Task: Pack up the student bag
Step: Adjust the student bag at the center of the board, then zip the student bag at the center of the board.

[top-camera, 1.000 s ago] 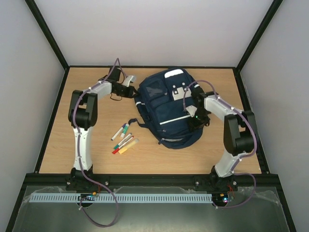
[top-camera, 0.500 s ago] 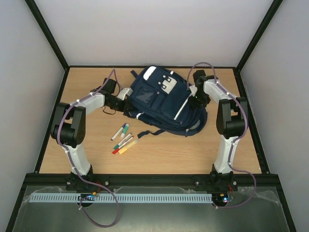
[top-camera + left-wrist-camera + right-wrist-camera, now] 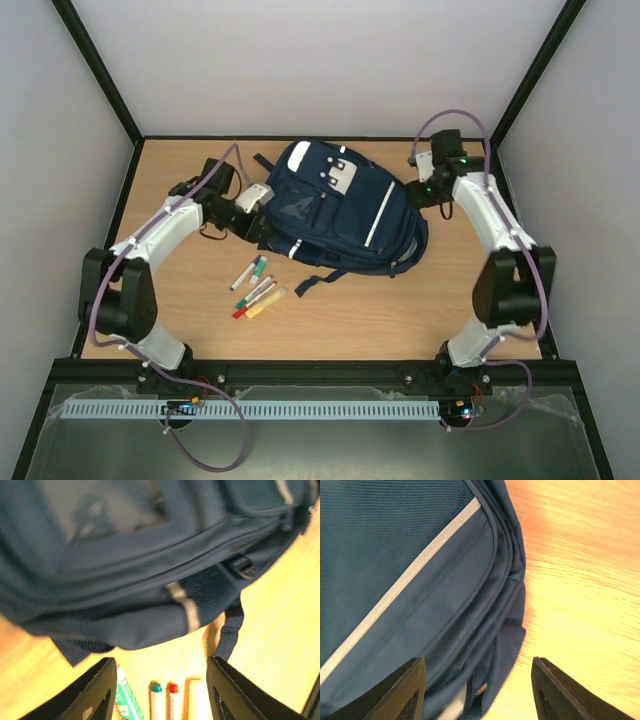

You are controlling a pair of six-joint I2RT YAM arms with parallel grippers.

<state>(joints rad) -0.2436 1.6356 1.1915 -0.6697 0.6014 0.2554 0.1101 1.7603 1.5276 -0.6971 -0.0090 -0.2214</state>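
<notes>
The student bag (image 3: 340, 212), navy with white stripes and grey patches, lies front up at the middle back of the table. My left gripper (image 3: 258, 212) sits at its left side. In the left wrist view this gripper (image 3: 157, 692) is open, with nothing between its fingers (image 3: 97, 692), and the student bag (image 3: 125, 570) hangs just beyond it. My right gripper (image 3: 420, 190) is by the bag's right back edge. It (image 3: 480, 692) is also open and empty, over the seam of the student bag (image 3: 410, 580) and bare wood.
Several markers (image 3: 255, 285) lie loose on the wood in front of the bag's left side, and show below the left fingers as marker tips (image 3: 165, 700). A dark strap (image 3: 315, 280) trails from the bag toward them. Black frame rails edge the table.
The bag has turned and slid toward the left back. My left gripper, shut one second ago, has opened and let go of it. My right arm has drawn back toward the back right corner.
</notes>
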